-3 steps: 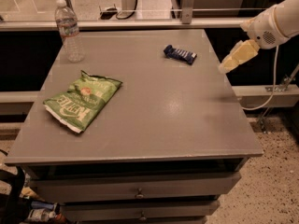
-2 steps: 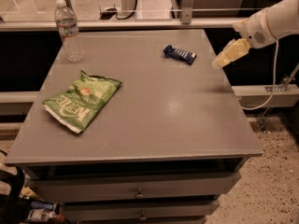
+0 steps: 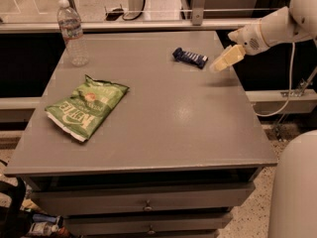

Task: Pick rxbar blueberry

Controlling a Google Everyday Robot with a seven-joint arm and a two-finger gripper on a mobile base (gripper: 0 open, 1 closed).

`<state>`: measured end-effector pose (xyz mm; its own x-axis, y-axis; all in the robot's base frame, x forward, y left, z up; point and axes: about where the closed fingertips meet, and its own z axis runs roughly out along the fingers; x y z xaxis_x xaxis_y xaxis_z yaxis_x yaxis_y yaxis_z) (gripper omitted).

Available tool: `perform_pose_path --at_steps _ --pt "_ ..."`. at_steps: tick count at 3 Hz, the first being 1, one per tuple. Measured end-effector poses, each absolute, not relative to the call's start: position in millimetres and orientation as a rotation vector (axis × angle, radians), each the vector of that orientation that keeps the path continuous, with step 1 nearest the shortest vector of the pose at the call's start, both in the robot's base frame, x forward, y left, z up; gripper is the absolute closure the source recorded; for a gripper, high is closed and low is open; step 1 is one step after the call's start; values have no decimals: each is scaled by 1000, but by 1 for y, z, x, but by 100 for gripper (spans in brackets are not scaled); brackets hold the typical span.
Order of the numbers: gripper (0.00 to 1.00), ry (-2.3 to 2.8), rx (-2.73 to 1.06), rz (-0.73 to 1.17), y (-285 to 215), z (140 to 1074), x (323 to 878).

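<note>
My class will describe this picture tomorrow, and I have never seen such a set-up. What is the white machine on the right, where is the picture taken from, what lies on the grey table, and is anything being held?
The white machine is a robot arm. The pale yellow part at its end is the gripper, which serves as its hand. There is only one camera, looking down on the grey table from the front; where it is mounted is not known. On the table are a small dark blue snack bar, the rxbar blueberry, a green chip bag and an upright water bottle. The gripper hangs just right of the bar, apart from it, holding nothing. The bar is what it should pick up.
</note>
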<state>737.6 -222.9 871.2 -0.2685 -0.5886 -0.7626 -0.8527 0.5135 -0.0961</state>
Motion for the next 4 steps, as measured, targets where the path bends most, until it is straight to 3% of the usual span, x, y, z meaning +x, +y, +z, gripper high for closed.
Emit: perform_pose_path --at_steps 4 --pt "0 1951 -1175 635 -172 829 776"
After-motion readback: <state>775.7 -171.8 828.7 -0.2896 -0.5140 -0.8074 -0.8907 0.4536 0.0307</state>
